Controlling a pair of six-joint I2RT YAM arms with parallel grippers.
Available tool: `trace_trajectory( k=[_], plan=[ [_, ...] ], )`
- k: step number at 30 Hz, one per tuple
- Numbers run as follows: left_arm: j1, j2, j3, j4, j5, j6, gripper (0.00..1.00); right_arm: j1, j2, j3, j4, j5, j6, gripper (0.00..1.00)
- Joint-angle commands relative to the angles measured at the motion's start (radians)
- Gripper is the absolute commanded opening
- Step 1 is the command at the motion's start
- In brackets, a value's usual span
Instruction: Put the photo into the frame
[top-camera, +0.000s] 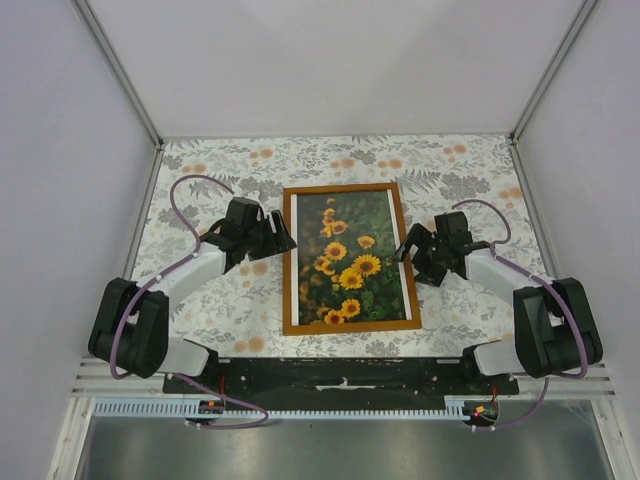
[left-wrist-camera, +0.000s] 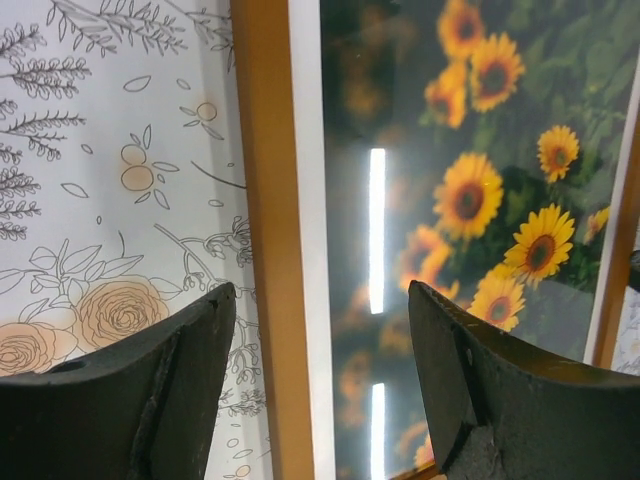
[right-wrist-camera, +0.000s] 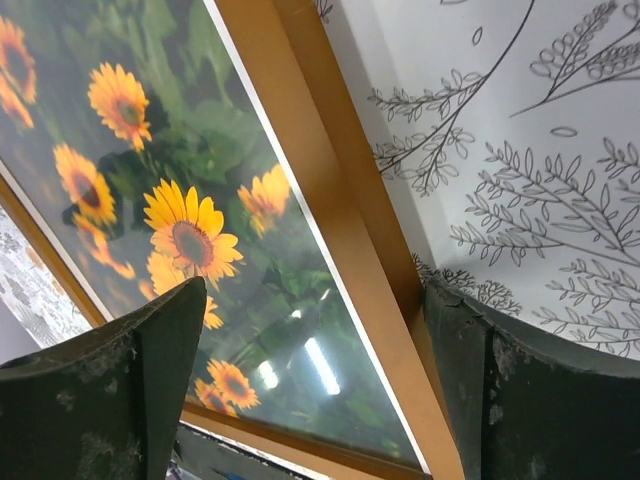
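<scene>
Your table (top-camera: 450, 170), spread with a floral print, fills the middle of the top view. The frame (top-camera: 350, 326) lies flat at its centre, its long sides running up and down the picture. The photo (top-camera: 350, 260) sits inside the frame with the sunflower side up. In the left wrist view a thin white strip shows between the picture and the wooden rail, and the surface over the sunflowers reflects bright bars of light.

Your left end effector (top-camera: 280, 235) is at the upper left of the frame with its fingers (left-wrist-camera: 150, 400) apart. They stand on either side of the left rail, one over the printed table, the other over the sunflowers. Your right end effector (top-camera: 408, 250) is at the middle of the frame's right edge, also spread wide, with that rail between its fingers (right-wrist-camera: 540, 400). Neither holds anything. You cannot tell from these views whether the fingertips touch the frame.
</scene>
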Motion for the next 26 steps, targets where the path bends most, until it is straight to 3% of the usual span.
trace_trajectory(
  k=[1, 5, 6, 7, 16, 26],
  plan=[
    [0.002, -0.006, 0.085, -0.019, 0.012, 0.031, 0.76, 0.010, -0.055, -0.032, 0.003, -0.031, 0.047, 0.96],
    [0.001, -0.020, 0.138, -0.080, 0.027, 0.049, 0.77, 0.001, -0.092, 0.028, -0.102, 0.084, -0.022, 0.98],
    [0.001, -0.029, 0.151, -0.095, 0.032, 0.054, 0.83, -0.008, -0.107, 0.052, -0.122, 0.084, -0.043, 0.98],
    [0.002, -0.043, 0.161, -0.114, 0.029, 0.063, 0.97, -0.011, -0.132, 0.080, -0.154, 0.096, -0.069, 0.98],
    [0.002, -0.158, 0.296, -0.327, -0.131, 0.137, 0.99, -0.011, -0.370, 0.365, -0.351, 0.202, -0.254, 0.98],
    [0.004, -0.221, 0.322, -0.347, -0.193, 0.171, 1.00, -0.009, -0.411, 0.445, -0.414, 0.230, -0.294, 0.98]
  ],
)
